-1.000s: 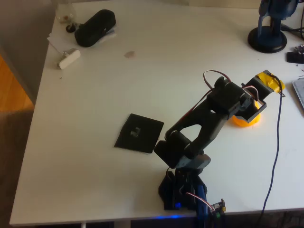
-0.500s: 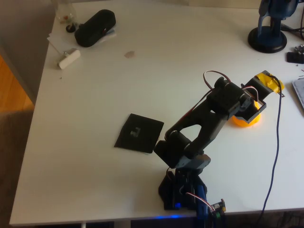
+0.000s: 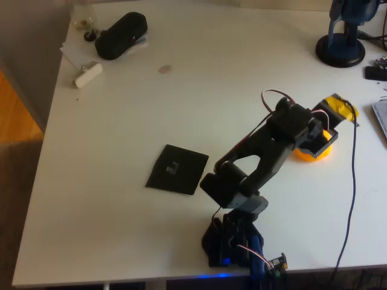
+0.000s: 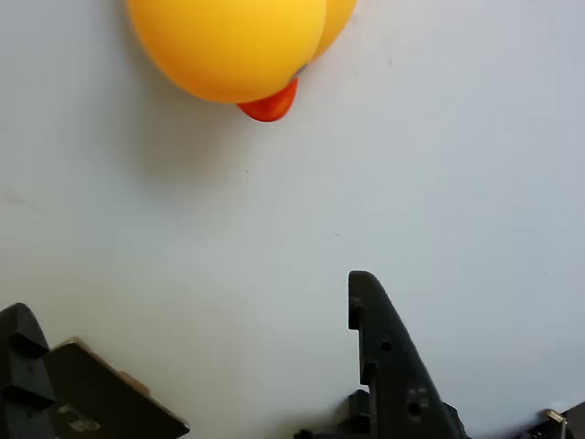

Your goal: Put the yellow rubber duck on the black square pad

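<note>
Evidently early: the yellow rubber duck (image 4: 239,48) sits ungrasped, well apart from the black square pad (image 3: 177,169). The gripper (image 4: 196,361) is spread open and empty; grasp, carry and placement remain.

We see the arm (image 3: 260,163) reach from its base at the bottom centre up to the right, over the white table (image 3: 121,229). Its gripper (image 3: 332,115), yellow-taped at the tip, sits above the duck (image 3: 311,151), partly hiding it; its jaws stand open. The pad (image 3: 177,169) lies left of the arm. A black pouch (image 3: 121,35) rests at upper left, a blue stand (image 3: 341,42) at upper right.
</note>
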{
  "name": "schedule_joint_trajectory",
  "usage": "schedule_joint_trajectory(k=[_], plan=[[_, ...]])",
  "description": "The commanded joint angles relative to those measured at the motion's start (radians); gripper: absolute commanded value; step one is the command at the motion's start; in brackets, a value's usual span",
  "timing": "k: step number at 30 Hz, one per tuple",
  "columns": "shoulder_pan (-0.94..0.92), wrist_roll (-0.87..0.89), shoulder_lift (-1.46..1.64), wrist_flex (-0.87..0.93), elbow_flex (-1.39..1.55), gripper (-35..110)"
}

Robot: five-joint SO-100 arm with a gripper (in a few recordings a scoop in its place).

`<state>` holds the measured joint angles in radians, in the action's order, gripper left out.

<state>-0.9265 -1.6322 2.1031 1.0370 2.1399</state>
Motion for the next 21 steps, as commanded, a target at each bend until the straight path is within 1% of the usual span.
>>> schedule_joint_trajectory(k=[1, 5, 9, 21], plan=[[-0.012, -0.009, -0.069, -0.071, -0.075, 37], [-0.02, -0.009, -0.17, -0.178, -0.115, 37], [-0.02, -0.009, -0.221, -0.245, -0.11, 37], [-0.023, -0.009, -0.295, -0.255, -0.117, 37]])
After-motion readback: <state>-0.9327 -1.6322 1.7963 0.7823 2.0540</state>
